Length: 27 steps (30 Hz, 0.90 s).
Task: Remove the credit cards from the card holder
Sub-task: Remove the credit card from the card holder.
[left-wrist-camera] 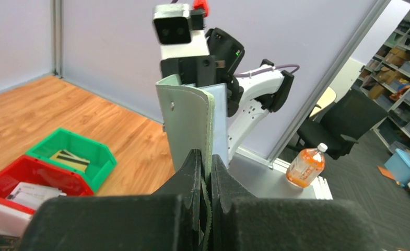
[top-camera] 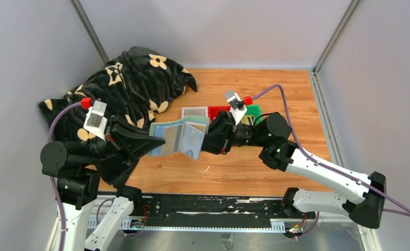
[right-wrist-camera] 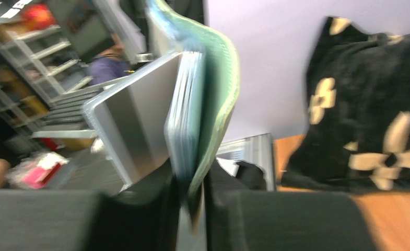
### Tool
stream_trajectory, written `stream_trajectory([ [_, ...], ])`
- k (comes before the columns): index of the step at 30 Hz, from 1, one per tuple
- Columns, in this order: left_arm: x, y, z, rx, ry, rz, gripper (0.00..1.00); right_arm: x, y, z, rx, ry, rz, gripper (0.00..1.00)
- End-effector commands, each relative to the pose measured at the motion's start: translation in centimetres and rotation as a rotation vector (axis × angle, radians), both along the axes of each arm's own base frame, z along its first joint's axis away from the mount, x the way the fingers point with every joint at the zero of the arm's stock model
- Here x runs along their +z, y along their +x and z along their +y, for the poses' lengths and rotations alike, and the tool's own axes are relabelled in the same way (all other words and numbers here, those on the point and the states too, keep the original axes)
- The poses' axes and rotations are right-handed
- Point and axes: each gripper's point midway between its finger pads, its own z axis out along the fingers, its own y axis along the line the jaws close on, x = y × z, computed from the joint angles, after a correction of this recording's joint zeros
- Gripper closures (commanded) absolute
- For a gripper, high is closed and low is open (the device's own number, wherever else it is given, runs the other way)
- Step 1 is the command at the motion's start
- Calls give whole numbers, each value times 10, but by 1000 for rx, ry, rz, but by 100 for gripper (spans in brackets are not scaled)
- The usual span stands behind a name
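Item: card holder (top-camera: 179, 137), aloft over the worktop (top-camera: 234, 172) just nearer me than the red tray (top-camera: 218, 111); my left end effector (left-wrist-camera: 207, 175) pinches one flap, my right end effector (right-wrist-camera: 195, 180) the other, to hold it spread for emptying.

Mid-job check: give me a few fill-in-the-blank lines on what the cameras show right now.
1. Held by the left gripper and right gripper, the card holder is folded ___.
2. The tray holding a dark card is coloured ___.
3. The flowered black blanket lies on the ___ arm's side.
Missing words: open; green; left.
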Motion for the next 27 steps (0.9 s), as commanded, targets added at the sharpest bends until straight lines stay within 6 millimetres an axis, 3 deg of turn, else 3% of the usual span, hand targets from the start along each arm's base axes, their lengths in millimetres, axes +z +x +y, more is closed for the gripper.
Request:
stream_trajectory([
  [1, -6, 5, -1, 9, 7, 0, 100, 17, 11, 18, -134, -16, 14, 88],
  [3, -9, 6, 0, 16, 16, 5, 94, 15, 11, 23, -204, -60, -11, 98],
  [4, -10, 6, 0, 21, 22, -1, 85, 14, 11, 25, -236, -79, -23, 100],
  [7, -19, 8, 1, 38, 48, -13, 36, 13, 13, 24, -352, -138, -70, 100],
  [9, -27, 12, 2, 60, 73, -18, 20, 17, 19, 23, -473, -197, -105, 100],
  [12, -36, 17, 4, 86, 96, -34, 7, 13, 18, 26, -583, -316, -196, 100],
  [15, -40, 18, 6, 109, 102, -49, 1, 9, 23, 30, -721, -445, -307, 100],
  [20, -44, 17, 7, 125, 112, -69, 0, 5, 39, 30, -1016, -674, -569, 100],
  [27, -62, 23, 15, 199, 162, -86, 0, 6, 42, 40, -1092, -736, -641, 100],
])
